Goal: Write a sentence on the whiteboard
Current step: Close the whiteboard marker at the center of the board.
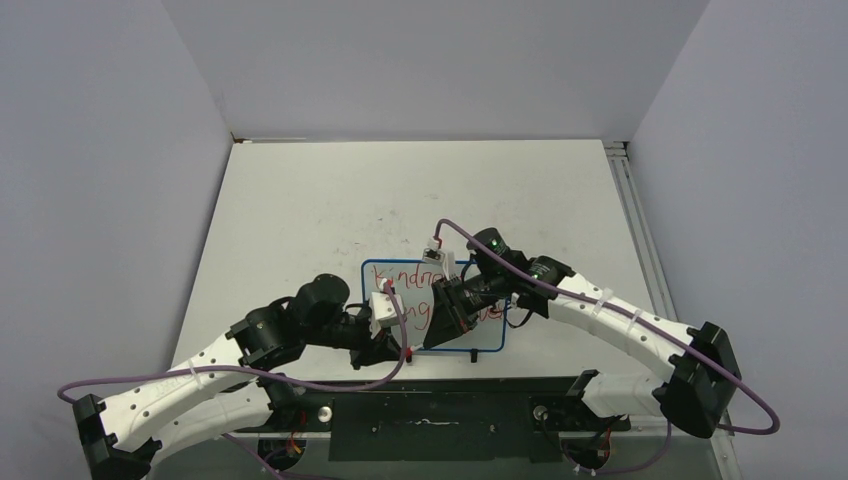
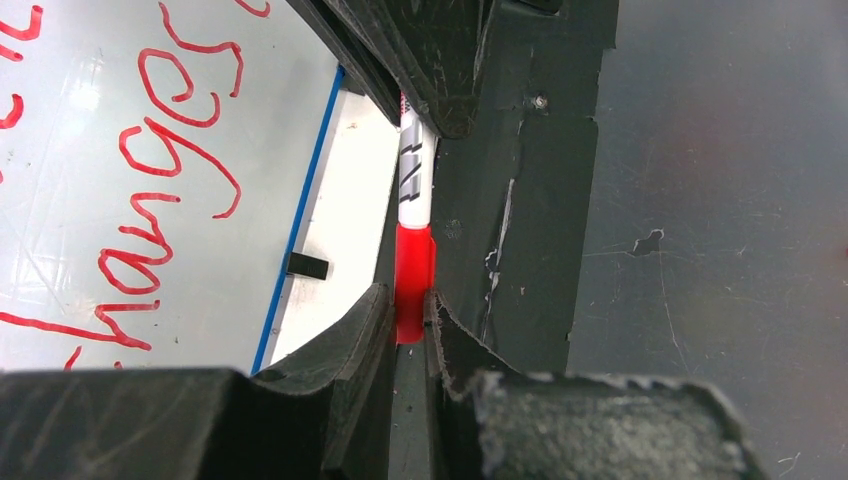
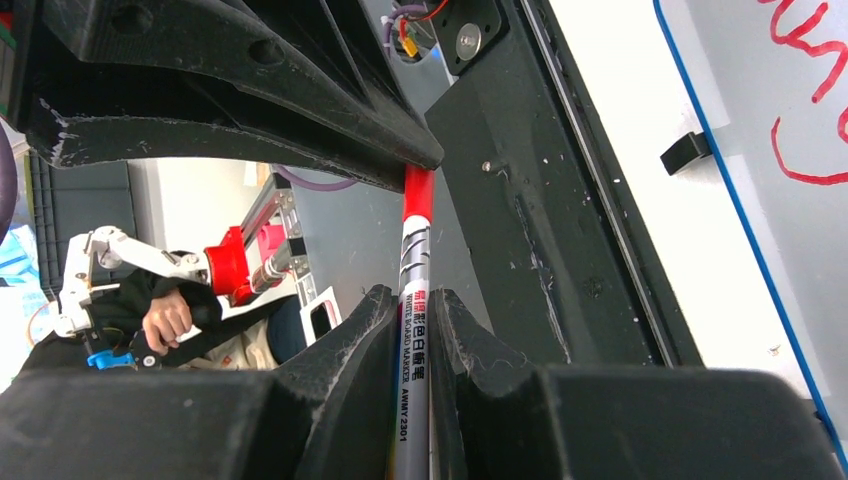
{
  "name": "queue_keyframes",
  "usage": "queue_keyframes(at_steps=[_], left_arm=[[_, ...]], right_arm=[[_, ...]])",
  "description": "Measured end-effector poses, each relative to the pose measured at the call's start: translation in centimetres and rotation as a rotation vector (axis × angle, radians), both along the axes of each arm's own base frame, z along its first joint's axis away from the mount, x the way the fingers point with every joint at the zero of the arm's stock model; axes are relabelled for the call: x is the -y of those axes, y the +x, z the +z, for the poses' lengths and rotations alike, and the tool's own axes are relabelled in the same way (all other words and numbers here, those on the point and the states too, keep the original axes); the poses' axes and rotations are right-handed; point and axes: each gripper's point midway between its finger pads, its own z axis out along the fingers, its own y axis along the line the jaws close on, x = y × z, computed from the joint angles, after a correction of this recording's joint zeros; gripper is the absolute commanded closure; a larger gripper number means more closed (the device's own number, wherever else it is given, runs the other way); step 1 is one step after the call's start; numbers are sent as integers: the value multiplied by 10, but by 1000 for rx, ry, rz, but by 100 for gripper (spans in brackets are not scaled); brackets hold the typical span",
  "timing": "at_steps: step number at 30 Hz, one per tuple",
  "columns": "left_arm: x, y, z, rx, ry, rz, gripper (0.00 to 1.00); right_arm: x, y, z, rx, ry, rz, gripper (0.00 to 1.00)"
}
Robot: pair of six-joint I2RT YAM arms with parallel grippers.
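The whiteboard (image 1: 385,288) stands near the table's front, blue-framed, with red handwriting across it (image 2: 90,130) (image 3: 800,90). The two grippers meet over its near edge, holding one whiteboard marker between them. My left gripper (image 2: 410,305) (image 1: 398,350) is shut on the marker's red cap (image 2: 415,270). My right gripper (image 3: 412,310) (image 1: 428,342) is shut on the silver-white barrel (image 3: 413,290), which runs straight into the cap (image 3: 418,195). Whether the cap is fully seated cannot be told.
A black clip (image 2: 307,266) (image 3: 686,152) sits on the board's near long edge. Just below the grippers is the black base plate (image 1: 440,415) at the table's front. A person's hand on a control handle (image 3: 165,320) shows beyond the table.
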Motion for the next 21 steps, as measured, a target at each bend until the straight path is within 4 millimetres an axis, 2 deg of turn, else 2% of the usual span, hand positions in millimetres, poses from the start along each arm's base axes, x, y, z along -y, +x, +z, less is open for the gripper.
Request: queue_keyframes(at_steps=[2, 9, 12, 16, 21], left_arm=[[0, 0, 0, 2, -1, 0, 99], [-1, 5, 4, 38, 2, 7, 77], [1, 13, 18, 83, -19, 28, 65], [4, 30, 46, 174, -74, 82, 55], [3, 36, 67, 221, -119, 118, 36]], right_arm=[[0, 0, 1, 9, 0, -6, 95], [1, 1, 3, 54, 3, -21, 95], [3, -1, 6, 71, 10, -17, 95], [8, -9, 8, 66, -1, -6, 95], [12, -9, 11, 81, -1, -21, 95]])
